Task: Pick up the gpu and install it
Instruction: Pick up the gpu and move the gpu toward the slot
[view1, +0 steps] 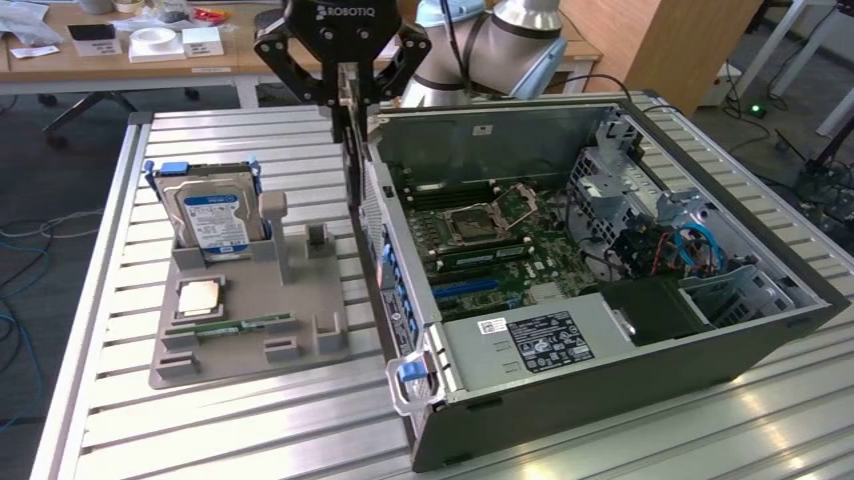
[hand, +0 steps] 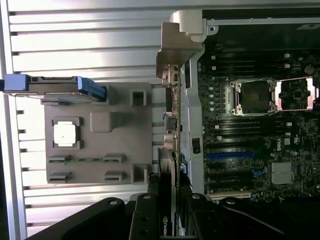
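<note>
- Black two-finger gripper (hand: 170, 222) is clamped on the gpu (hand: 172, 145), a slim dark card w/ silver end bracket, hanging edge-on.
- Card hangs above the open dark-grey computer case's (view1: 627, 385) wall, next to the grey plastic parts holder (hand: 100, 145).
- Judged best: keep card plumb, grip firm, turn edge parallel w/ the blue board slot (hand: 227, 156).

The arm (view1: 521, 25) points its end effector (view1: 350, 100) straight down, fingers pinched on the gpu (view1: 355, 160) held edge-on.
</note>
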